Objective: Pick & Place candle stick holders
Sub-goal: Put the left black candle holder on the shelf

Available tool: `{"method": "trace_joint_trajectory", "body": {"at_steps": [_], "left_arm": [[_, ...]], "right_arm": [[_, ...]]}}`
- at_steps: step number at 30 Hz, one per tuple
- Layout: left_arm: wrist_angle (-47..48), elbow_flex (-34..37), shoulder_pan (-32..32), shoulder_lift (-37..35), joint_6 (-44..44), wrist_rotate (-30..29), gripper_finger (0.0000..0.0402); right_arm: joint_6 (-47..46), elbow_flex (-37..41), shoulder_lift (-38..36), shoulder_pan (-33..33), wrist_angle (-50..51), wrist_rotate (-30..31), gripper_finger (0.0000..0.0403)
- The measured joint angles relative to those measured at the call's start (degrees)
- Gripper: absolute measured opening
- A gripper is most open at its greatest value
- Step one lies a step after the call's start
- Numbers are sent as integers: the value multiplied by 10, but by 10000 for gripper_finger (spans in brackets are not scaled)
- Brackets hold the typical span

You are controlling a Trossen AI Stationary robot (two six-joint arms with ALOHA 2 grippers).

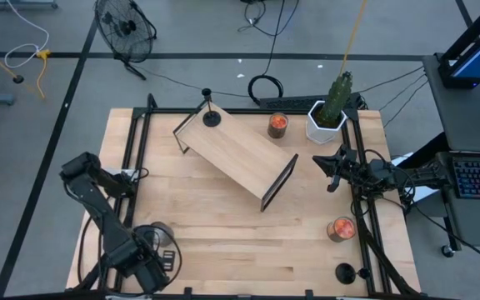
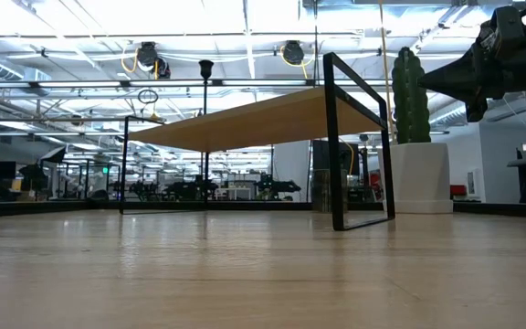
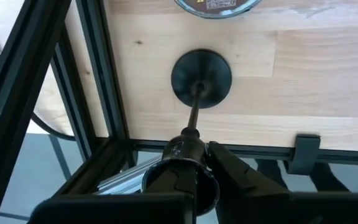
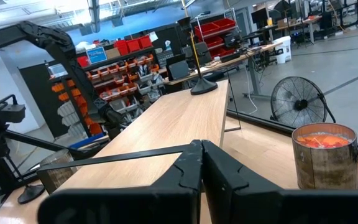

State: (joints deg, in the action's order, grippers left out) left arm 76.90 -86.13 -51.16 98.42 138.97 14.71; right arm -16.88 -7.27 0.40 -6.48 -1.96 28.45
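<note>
Pale wooden table (image 1: 223,233) under a lit workshop; left gripper (image 3: 194,146) pinches a candle stick holder (image 3: 201,78), its top hidden; right gripper (image 4: 201,155) pressed together.

matte black jointed arms (image 1: 98,208)

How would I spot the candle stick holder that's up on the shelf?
Mid-table, a light wooden shelf with black metal end frames sits at an angle. At its top's left end stands a small matte-black candle stick holder, disc base and thin stem. No other holder is on the shelf.
</note>
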Motion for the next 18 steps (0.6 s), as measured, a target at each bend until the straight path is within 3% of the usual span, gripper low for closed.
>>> {"method": "trace_joint_trajectory", "body": {"at_steps": [11,18], "left_arm": [[-3,-74,44,2,-101,2,21],[-24,-111,94,1,-195,-56,21]], "right_arm": [[0,0,0,0,0,0,4],[0,0,0,0,0,0,4]]}}
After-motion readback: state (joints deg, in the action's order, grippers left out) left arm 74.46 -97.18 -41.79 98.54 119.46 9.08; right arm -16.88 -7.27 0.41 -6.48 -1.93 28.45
